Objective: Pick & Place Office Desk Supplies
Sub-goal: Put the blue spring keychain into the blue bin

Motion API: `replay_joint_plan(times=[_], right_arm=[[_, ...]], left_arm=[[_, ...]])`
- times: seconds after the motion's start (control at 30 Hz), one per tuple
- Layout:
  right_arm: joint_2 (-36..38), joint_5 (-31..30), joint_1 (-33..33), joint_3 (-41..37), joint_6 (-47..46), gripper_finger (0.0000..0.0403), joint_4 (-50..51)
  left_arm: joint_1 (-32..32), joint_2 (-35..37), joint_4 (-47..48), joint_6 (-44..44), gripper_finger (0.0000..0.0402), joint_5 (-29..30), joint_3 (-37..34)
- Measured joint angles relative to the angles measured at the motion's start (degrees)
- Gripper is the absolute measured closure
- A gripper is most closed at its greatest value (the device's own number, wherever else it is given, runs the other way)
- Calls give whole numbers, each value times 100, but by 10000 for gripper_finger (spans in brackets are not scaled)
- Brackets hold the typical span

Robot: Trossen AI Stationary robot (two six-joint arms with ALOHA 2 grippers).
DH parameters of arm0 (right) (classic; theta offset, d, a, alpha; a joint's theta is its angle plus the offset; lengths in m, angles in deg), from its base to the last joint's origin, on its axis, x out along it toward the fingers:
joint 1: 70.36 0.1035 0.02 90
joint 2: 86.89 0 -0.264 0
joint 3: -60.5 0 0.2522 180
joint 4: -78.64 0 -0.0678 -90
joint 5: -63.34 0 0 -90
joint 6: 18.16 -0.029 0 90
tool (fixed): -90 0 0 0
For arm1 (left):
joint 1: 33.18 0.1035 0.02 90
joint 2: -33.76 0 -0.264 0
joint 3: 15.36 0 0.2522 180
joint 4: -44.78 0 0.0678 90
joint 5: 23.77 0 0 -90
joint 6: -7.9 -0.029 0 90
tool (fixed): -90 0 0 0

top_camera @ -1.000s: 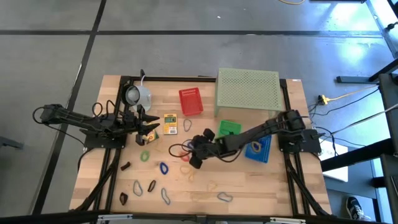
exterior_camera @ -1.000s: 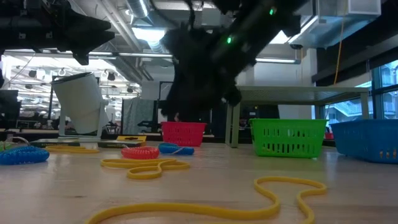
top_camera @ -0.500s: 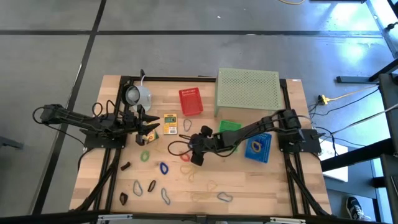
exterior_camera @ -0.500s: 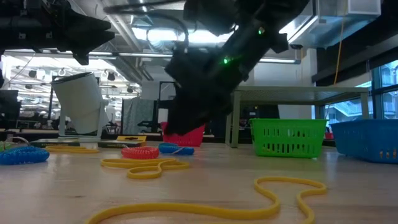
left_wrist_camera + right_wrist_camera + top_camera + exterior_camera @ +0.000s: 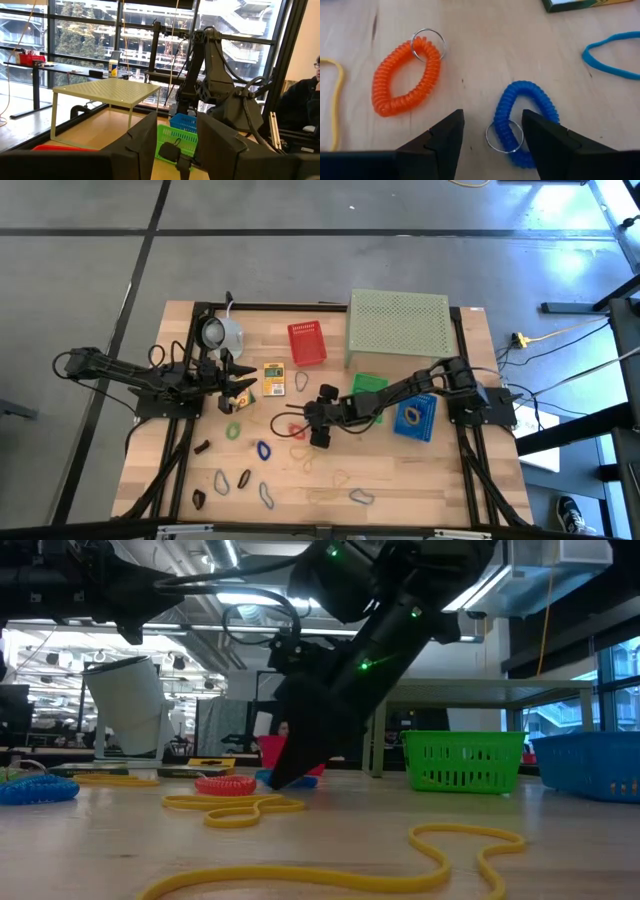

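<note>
Directly beneath the spread right claw (image 5: 492, 131), the blue coil loop (image 5: 522, 120) lies partly between its fingers.

The table (image 5: 400, 470) is pale wood in plank stripes. An orange coil loop (image 5: 407, 75) and a blue coil loop (image 5: 522, 120) each carry a silver ring. A thin yellow band (image 5: 440, 850) lies near green (image 5: 463, 762), blue (image 5: 590, 765) and red (image 5: 307, 343) baskets.

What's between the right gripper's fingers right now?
The blue coil with its metal ring lies between the right gripper's open fingers, seen in the right wrist view.
</note>
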Motion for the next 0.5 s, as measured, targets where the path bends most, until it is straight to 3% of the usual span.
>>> replay_joint_plan(times=[0.17, 0.5], right_arm=[[-37, 207, 0, 8, -1, 244, 13], [-48, 281, 7, 6, 21, 385, 35]], left_arm=[[0, 0, 1, 0, 269, 0, 0], [-2, 0, -1, 0, 269, 0, 0]])
